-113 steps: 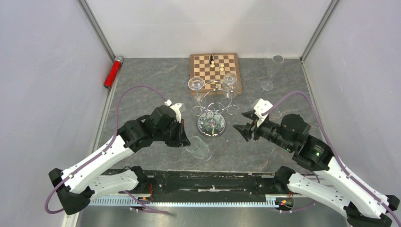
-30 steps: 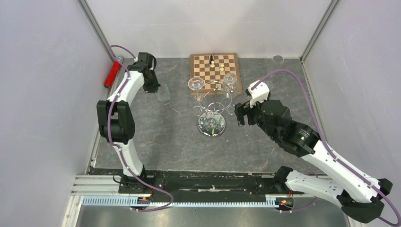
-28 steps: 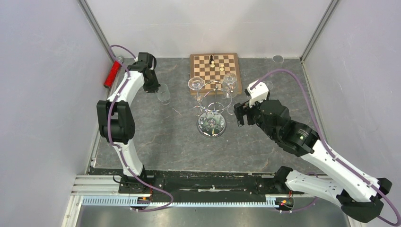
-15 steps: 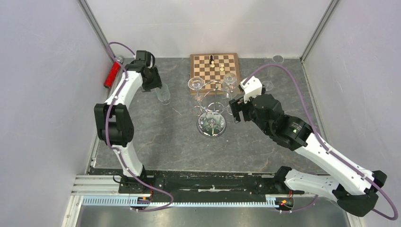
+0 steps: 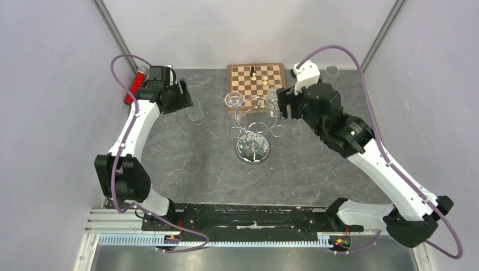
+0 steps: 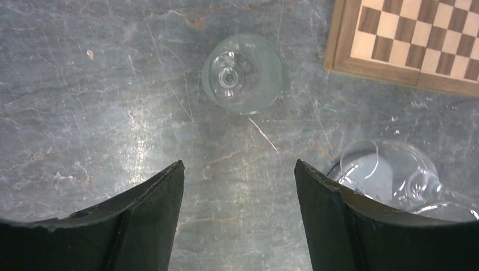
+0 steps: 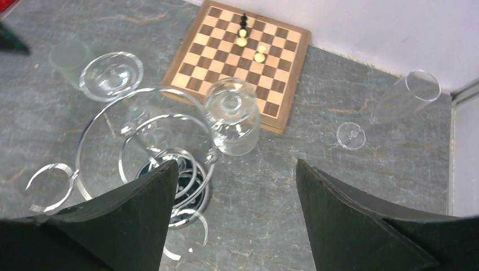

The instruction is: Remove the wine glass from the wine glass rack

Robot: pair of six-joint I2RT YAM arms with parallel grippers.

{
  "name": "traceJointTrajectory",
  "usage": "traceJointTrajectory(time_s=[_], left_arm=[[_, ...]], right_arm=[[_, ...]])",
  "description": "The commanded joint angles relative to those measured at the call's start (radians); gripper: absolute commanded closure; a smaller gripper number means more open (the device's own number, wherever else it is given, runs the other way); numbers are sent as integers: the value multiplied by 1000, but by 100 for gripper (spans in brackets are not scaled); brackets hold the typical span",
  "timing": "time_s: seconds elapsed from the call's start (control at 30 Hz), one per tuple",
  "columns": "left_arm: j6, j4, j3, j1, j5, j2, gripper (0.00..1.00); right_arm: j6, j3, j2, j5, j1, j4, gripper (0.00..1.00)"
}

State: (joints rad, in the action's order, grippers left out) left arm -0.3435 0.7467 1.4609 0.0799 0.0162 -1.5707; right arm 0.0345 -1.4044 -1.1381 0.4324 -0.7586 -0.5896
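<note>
From above, both arms stretch forward, the left gripper (image 5: 187,103) beside a lone glass (image 5: 195,114), the right gripper (image 5: 281,105) at the wine glass rack (image 5: 252,149); left wrist view: fingers spread and empty, that glass ahead; right wrist view: fingers spread, a wine glass (image 7: 233,116) hanging on the rack just ahead between them

Wooden chessboard (image 5: 274,73) by far wall, few chess pieces (image 5: 252,70) on it; red tube (image 5: 134,86) far left.
</note>
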Motion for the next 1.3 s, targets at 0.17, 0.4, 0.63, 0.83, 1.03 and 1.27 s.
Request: traceJointTrajectory(time_s=[0.17,0.4,0.63,0.83,1.03,1.27], left_arm=[[9,-80,-124,9,139,193,23],[-18,-125,-229,29,206,292,25],[-12,-174,-344,61,248,370,26],[-2,-269,-470,103,291,442,27],[-6,-285,-505,129,324,460,28],[-5,-276,-507,158,319,464,29]], right_arm=[[143,-79,-119,-285,248,27,24],[209,-67,-161,-473,367,89,27],[259,10,-177,-623,455,191,39],[287,40,-214,-756,498,256,47],[320,68,-247,-832,521,321,49],[354,92,-278,-868,527,384,52]])
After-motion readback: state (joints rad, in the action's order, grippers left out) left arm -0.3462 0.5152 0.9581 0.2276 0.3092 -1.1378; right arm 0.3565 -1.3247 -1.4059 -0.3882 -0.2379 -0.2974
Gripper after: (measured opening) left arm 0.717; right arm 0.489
